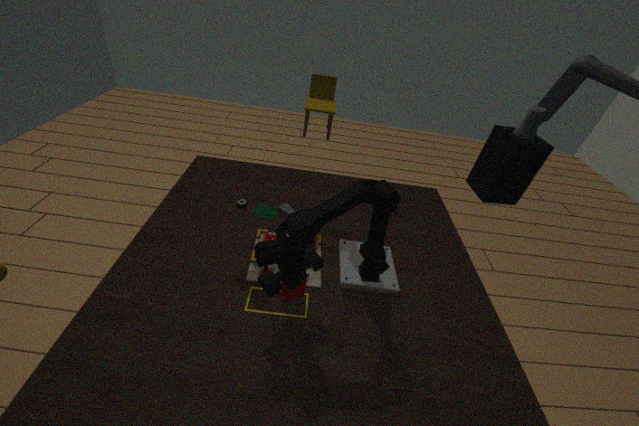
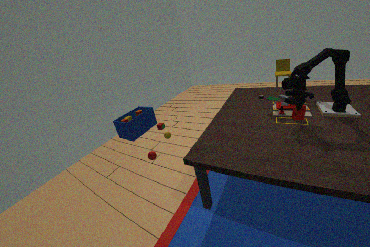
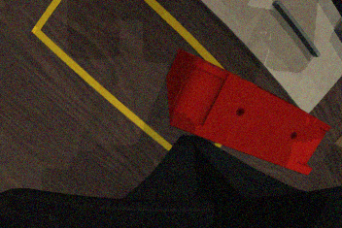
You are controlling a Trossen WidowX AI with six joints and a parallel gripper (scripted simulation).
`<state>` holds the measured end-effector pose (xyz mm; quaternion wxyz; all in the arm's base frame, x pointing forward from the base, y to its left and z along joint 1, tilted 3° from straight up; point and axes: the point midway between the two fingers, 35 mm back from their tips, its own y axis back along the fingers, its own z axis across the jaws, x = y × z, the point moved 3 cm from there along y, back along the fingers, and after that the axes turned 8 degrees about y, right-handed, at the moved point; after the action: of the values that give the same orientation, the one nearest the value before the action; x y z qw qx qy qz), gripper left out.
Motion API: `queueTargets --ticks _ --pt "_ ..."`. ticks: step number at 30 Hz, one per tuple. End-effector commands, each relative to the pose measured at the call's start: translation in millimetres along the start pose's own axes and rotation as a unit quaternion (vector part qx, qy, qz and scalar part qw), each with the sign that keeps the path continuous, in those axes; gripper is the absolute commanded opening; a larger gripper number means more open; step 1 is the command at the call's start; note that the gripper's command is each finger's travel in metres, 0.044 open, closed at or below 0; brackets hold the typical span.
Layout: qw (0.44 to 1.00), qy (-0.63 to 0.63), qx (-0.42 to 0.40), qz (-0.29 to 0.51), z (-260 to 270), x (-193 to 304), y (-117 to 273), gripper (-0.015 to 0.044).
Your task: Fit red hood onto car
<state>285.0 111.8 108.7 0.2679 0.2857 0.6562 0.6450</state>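
Note:
The red hood (image 1: pixel 292 292) (image 2: pixel 298 114) (image 3: pixel 264 113) is on the table by the jig's near edge, overlapping one end of the yellow outline. In the exterior view it looks tall, as if on its side or end. The wrist view shows one red face with two dark holes. My gripper (image 1: pixel 295 284) (image 2: pixel 299 106) (image 3: pixel 188 145) is shut, with its tips at the hood's edge and nothing seen between them. Contact is unclear. The red chassis (image 1: pixel 269 238) (image 2: pixel 279 106) sits in the pale jig (image 1: pixel 252 274) (image 2: pixel 307 114) (image 3: pixel 298 93) behind, partly hidden by the arm. Engine and pegs cannot be made out.
A yellow outline (image 1: pixel 276 314) (image 2: pixel 291 123) (image 3: pixel 102 90) marks the table before the jig. Behind the jig lie a green sheet (image 1: pixel 265 211) (image 2: pixel 272 98), a grey piece (image 1: pixel 285 208) and a small wheel (image 1: pixel 241 202) (image 2: pixel 260 96). The arm's white base plate (image 1: pixel 356 284) (image 2: pixel 354 114) is right.

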Motion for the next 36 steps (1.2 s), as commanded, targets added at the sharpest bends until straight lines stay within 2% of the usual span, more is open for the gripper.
queueTargets --ticks 1,36 --pt "1.0 -0.011 0.0 -0.003 0.1 -1.2 0.5 0.0" --pt "0.995 -0.102 0.0 -0.003 -0.7 -3.4 0.5 0.0"
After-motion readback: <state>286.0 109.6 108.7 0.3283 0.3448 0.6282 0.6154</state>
